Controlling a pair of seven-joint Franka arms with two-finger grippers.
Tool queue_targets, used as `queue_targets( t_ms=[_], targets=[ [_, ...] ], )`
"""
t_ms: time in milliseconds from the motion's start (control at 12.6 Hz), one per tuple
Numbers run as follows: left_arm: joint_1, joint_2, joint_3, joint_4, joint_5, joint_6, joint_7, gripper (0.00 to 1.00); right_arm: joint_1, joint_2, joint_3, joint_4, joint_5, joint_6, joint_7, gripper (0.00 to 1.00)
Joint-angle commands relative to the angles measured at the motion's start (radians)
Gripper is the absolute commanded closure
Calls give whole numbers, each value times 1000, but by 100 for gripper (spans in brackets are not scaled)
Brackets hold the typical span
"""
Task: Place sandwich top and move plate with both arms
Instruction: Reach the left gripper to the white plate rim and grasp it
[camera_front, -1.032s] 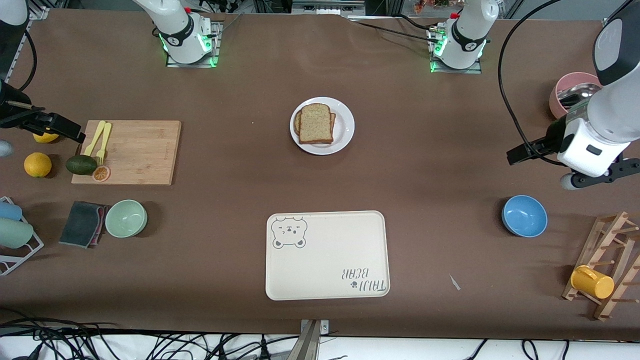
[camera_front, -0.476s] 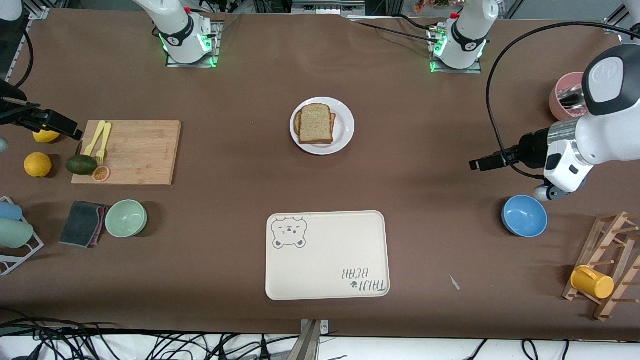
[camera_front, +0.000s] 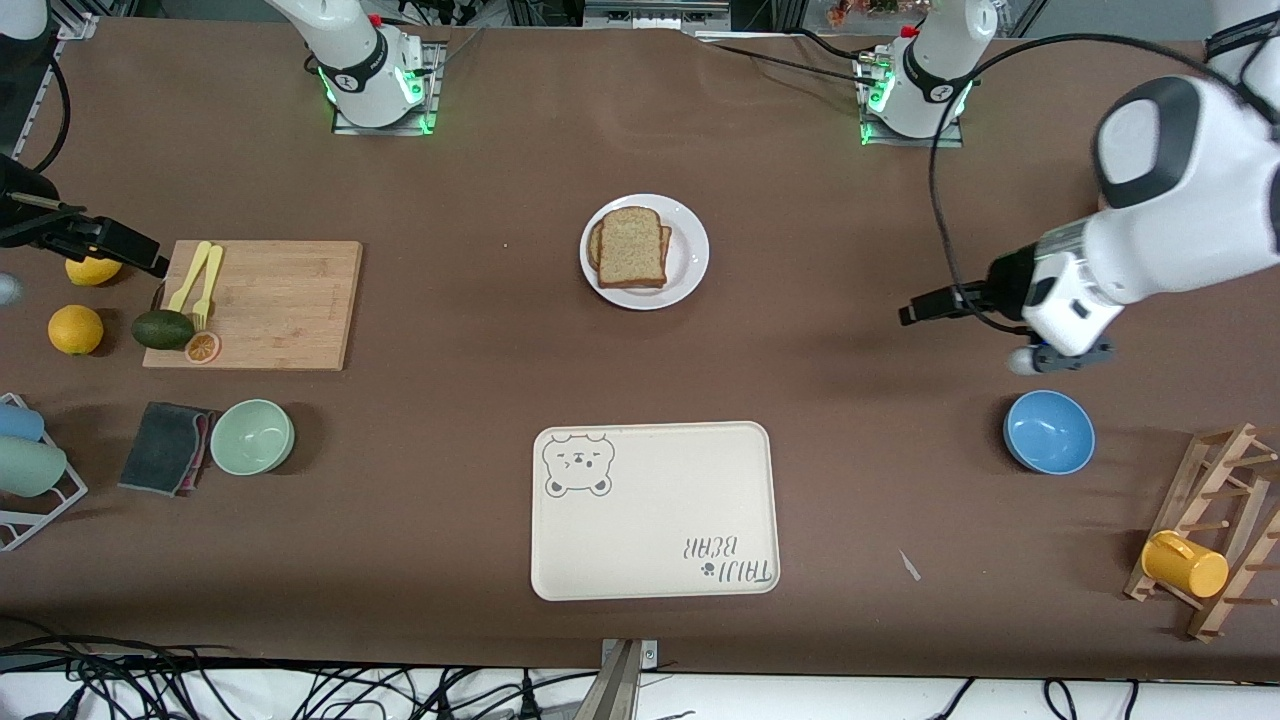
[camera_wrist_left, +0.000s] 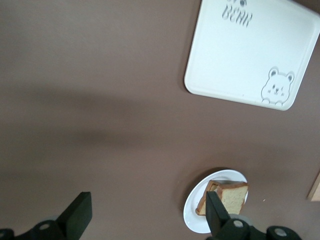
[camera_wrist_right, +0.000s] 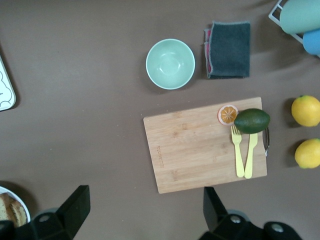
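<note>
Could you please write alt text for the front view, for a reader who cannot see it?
A white plate holding the stacked sandwich top sits mid-table, farther from the camera than a cream bear-print tray. The open left gripper hangs over bare table above a blue bowl.

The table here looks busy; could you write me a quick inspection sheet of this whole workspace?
Surface: brown table, cream bear-print tray near the front camera.
Job's things: sandwich top lies on a darker slice on the plate.
Clutter: cutting board with yellow cutlery, avocado, lemons, green bowl, blue bowl, pink bowl, yellow cup on a wooden rack.
Grippers: left gripper open, empty, above bare table; right gripper open, empty, above the cutting board's edge.
Cables: black cables on both arms, and along the table's front edge.
Surroundings: metal frames and equipment beyond the table's far edge, a white surface beyond the near edge.
</note>
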Motion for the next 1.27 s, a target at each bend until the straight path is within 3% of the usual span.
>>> queue_targets(
  t_ms=[0, 556, 873, 1191],
  targets=[
    [4, -54, -10, -158, -163, 71, 65, 0, 1, -10, 2, 6, -16, -19, 30, 0],
    [-36, -23, -27, -456, -521, 224, 633, 2, 1, -10, 1, 5, -16, -25, 13, 0],
    [-74, 64, -127, -484, -610, 361, 656, 5, 1, -10, 2, 5, -16, -24, 14, 0],
    [-80, 127, -176, -493, -780, 379, 776, 7, 1, -10, 2, 3, -16, -28, 13, 0]
  ],
)
